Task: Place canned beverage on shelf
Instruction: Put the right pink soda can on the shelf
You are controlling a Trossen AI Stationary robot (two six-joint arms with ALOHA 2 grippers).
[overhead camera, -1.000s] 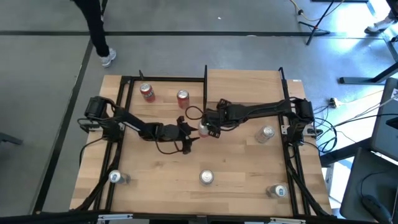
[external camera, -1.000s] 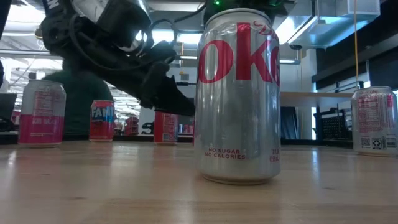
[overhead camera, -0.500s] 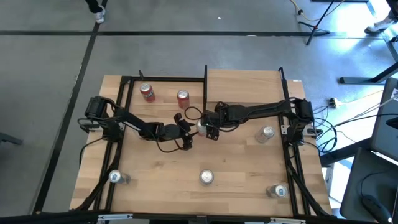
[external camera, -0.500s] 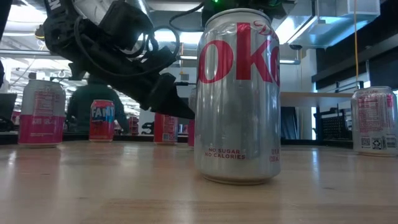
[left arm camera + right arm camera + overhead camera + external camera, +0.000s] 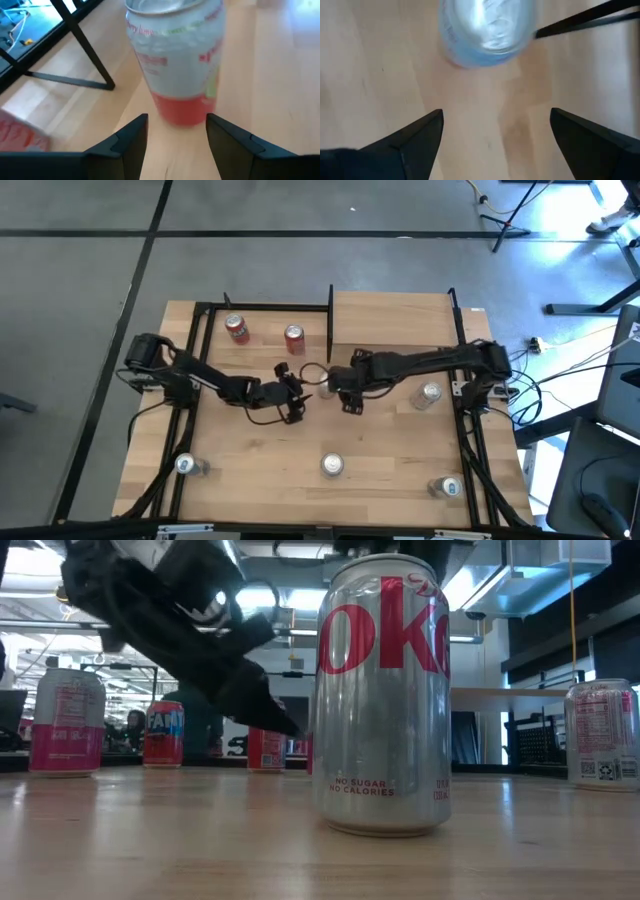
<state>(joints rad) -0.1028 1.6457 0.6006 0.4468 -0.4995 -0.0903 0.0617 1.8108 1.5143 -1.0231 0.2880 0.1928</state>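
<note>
The silver-and-red beverage can (image 5: pixel 175 60) stands upright on the light butcher-block surface (image 5: pixel 260 450), just ahead of the left tool (image 5: pixel 177 122). The tool's two dark fingers (image 5: pixel 132 137) are spread apart and hold nothing. Their tips stop short of the can's red base, with a gap narrower than the can.

In the high view that can (image 5: pixel 323 386) sits between the two tools, with the left tool (image 5: pixel 297 388) on one side and the right tool (image 5: pixel 350 400) on the other. The right tool (image 5: pixel 495 117) is released and wide open. The can's silver top (image 5: pixel 487 30) shows beyond its fingers (image 5: pixel 412 137), next to a thin black post (image 5: pixel 585 20).

The shelf (image 5: pixel 390 315), a small raised light-wood board framed by black posts, lies past the right tool, on the side away from the left arm. No can stands on it.

Seven cans show on the surface in all. Beyond the left tool stand two red cans (image 5: pixel 237 328) (image 5: pixel 293 337). One silver can (image 5: pixel 430 394) stands beside the right arm, behind its tool. Three more silver-topped cans (image 5: pixel 186 465) (image 5: pixel 331 465) (image 5: pixel 448 487) line the edge farthest from the shelf. The middle one of these three fills the low view as a tall silver can with red lettering (image 5: pixel 383 695), and a dark arm (image 5: pixel 190 640) hangs behind it.
</note>
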